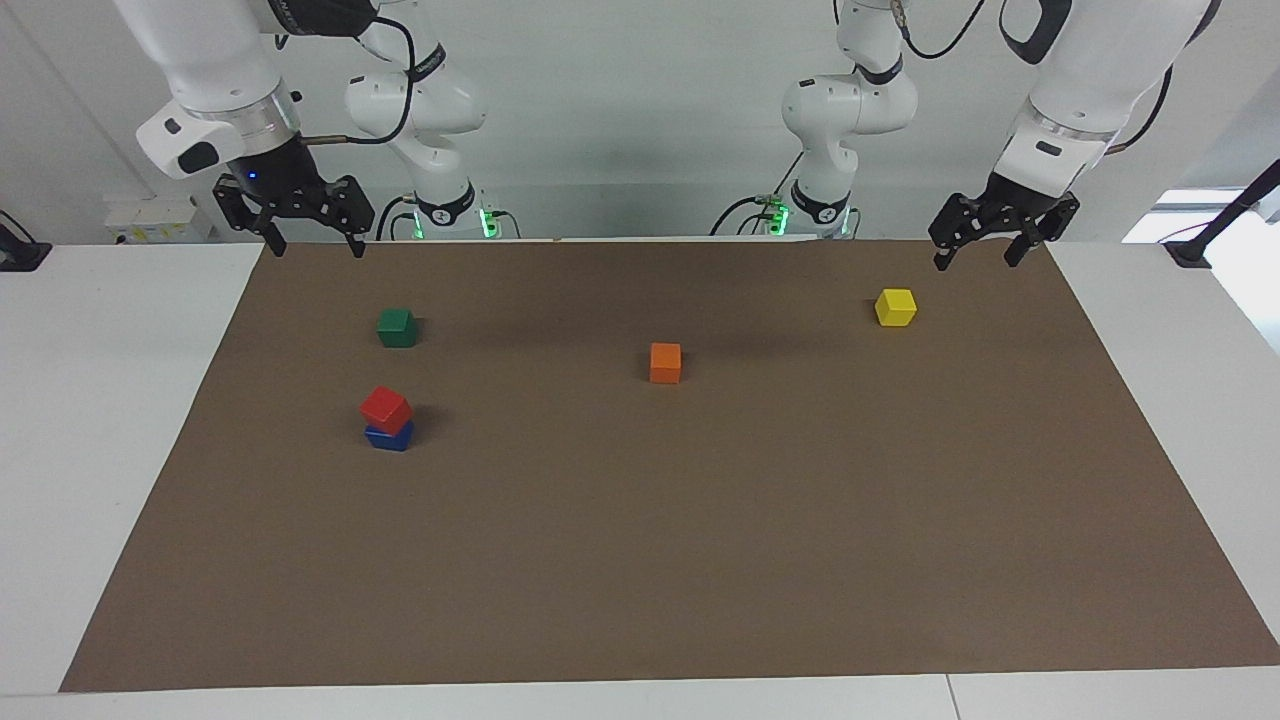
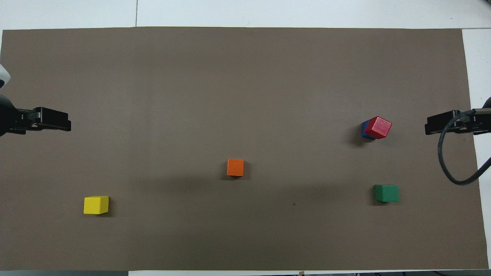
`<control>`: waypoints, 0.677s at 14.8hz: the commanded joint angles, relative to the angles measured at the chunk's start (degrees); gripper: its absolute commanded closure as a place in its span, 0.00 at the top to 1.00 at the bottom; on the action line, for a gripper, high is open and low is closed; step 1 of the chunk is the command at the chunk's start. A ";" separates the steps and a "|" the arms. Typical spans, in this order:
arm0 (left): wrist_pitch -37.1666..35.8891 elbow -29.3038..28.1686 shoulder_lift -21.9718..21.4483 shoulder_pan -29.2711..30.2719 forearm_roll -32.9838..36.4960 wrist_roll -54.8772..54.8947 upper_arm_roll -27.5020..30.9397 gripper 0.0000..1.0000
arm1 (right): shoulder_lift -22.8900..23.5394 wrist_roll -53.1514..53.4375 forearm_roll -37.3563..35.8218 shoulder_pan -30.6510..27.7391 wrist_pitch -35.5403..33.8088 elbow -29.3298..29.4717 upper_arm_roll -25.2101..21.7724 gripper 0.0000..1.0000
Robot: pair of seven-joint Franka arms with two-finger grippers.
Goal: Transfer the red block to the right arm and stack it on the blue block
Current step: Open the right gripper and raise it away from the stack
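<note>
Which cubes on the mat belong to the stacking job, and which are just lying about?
Belongs to the job:
- red block, resting skewed on the blue one
- blue block, under it

Lying about:
- green cube
- orange cube
- yellow cube

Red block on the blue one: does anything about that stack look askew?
Yes. The red block sits on the blue block twisted and shifted off-centre, overhanging one edge rather than squared up. Nothing else looks odd.
</note>
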 commanded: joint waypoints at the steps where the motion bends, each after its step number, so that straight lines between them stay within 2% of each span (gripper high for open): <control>1: -0.88 0.27 -0.20 -0.07 1.09 0.20 0.10 1.00 | 1.52 -1.45 0.65 -1.17 -1.33 1.36 0.06 1.00; 10: -0.88 0.27 -0.20 -0.07 1.09 0.20 0.10 1.00 | 0.99 -0.92 0.65 -1.17 -1.15 0.31 0.15 1.00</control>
